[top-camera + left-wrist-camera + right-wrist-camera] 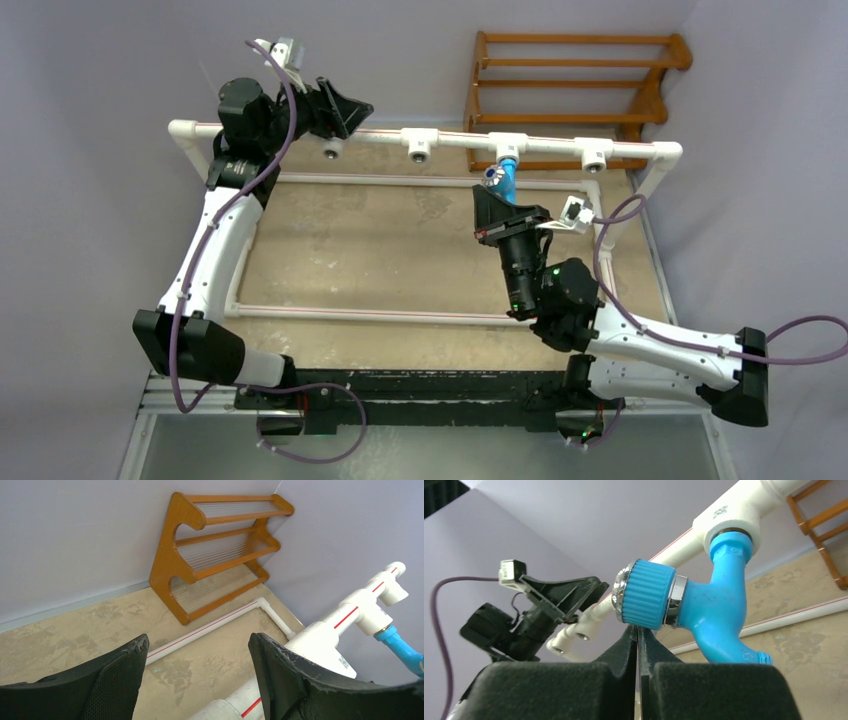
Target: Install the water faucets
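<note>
One tap in, three sockets waiting: the blue faucet (716, 615) hangs from a white tee fitting (729, 520), the third from the left on the far rail (460, 140) of the pipe frame as my overhead camera shows it. My right gripper (638, 630) has its fingers pressed together on nothing. Its tips sit directly under the faucet's ribbed knob (649, 595) (touching it or just clear, I cannot tell). My left gripper (199, 640) stands spread wide over the left stretch of the same rail, well apart from the faucet and gripping nothing.

I judge this faucet to be seated, since its threaded end is out of sight inside the fitting. How tight the joint is, the pictures do not show. The three other tees (420, 150) along the rail gape open, and I see no further faucet on the table (400, 250) to fill them, so most of the job looks undone
</note>
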